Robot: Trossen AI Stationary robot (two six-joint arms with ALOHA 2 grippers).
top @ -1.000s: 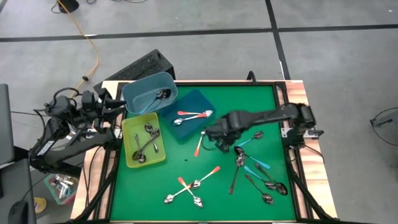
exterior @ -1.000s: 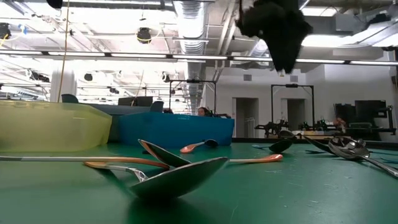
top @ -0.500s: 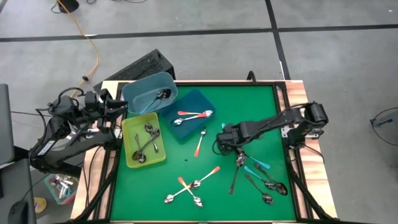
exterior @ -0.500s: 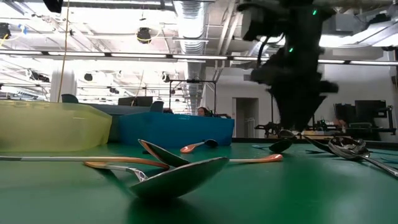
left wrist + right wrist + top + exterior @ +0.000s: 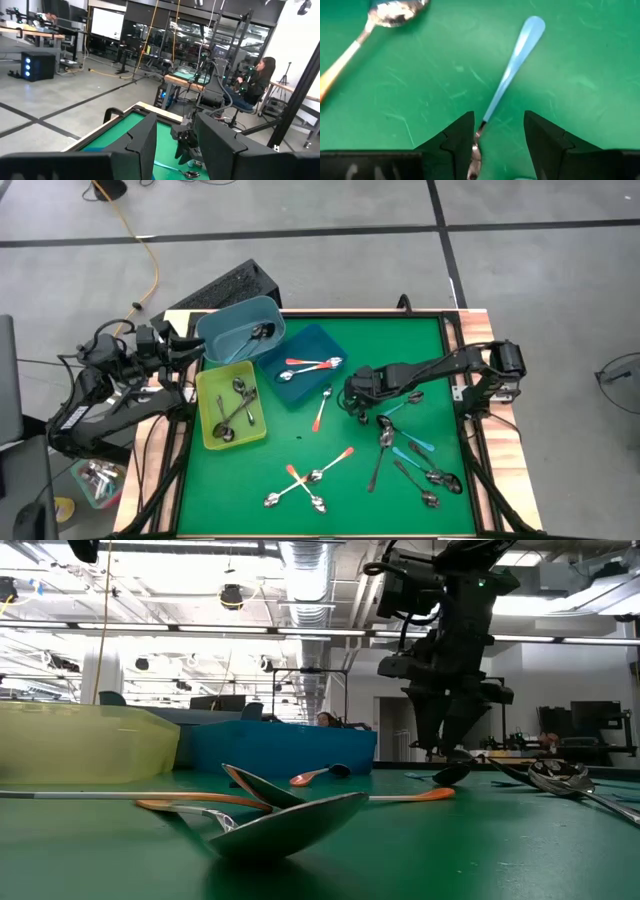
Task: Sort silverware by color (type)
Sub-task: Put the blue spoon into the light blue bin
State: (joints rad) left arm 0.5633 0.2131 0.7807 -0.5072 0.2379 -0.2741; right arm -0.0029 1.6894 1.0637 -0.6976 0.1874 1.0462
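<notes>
The right hand [image 5: 492,137], fingers spread, hovers over a light-blue-handled metal spoon [image 5: 512,70] lying on the green table [image 5: 580,65]. Likely next: descend, pinch its handle. The left hand [image 5: 175,150], also spread, waits beyond the table's edge.

Right gripper [image 5: 493,134] points down, fingers apart; left arm waits.

Grey concrete floor [image 5: 330,205] with dark seams, bright ceiling lights [image 5: 300,560], seated person [image 5: 252,82] beyond.

Three bins [image 5: 240,330]; roughly nineteen spoons [image 5: 322,408].
</notes>
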